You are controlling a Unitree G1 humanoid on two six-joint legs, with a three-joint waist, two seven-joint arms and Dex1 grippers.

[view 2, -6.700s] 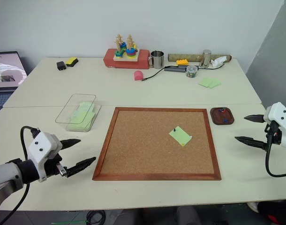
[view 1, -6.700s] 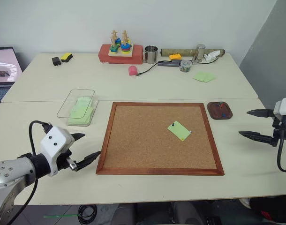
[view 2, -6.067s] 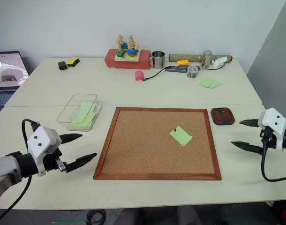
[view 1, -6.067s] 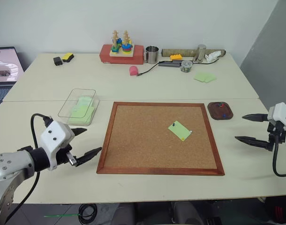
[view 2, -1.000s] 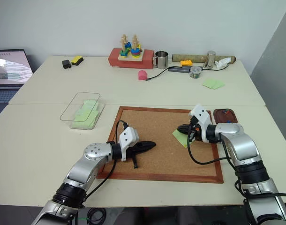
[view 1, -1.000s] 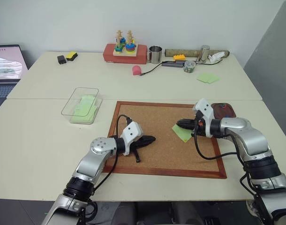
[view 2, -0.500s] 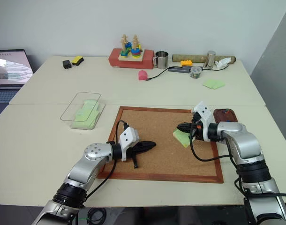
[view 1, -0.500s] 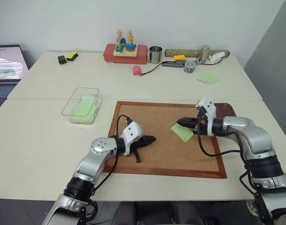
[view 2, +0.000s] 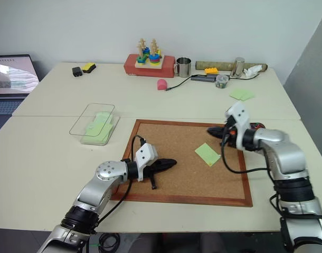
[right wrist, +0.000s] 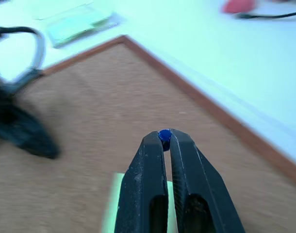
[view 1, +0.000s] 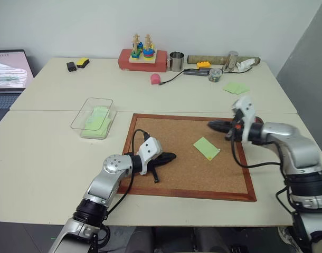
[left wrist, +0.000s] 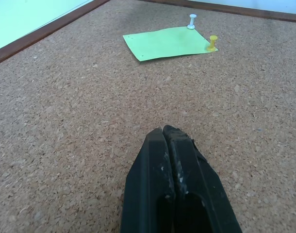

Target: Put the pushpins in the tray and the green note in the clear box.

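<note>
The green note lies on the cork board, right of centre. In the left wrist view a white pushpin and a yellow pushpin stand at the note's right edge. My right gripper hovers above the board just behind the note, shut on a blue pushpin. The tray peeks out behind my right wrist, mostly hidden. My left gripper rests shut and empty on the board's left part. The clear box sits left of the board with green notes inside.
Along the table's back edge stand a red box with a stacking toy, a metal cup, a small jar and a pair of pale green notes. A pink object lies mid-table. A laptop is far left.
My right gripper has lifted up and away to the right from the note's corner, carrying the blue pushpin. The left gripper has stayed put.
</note>
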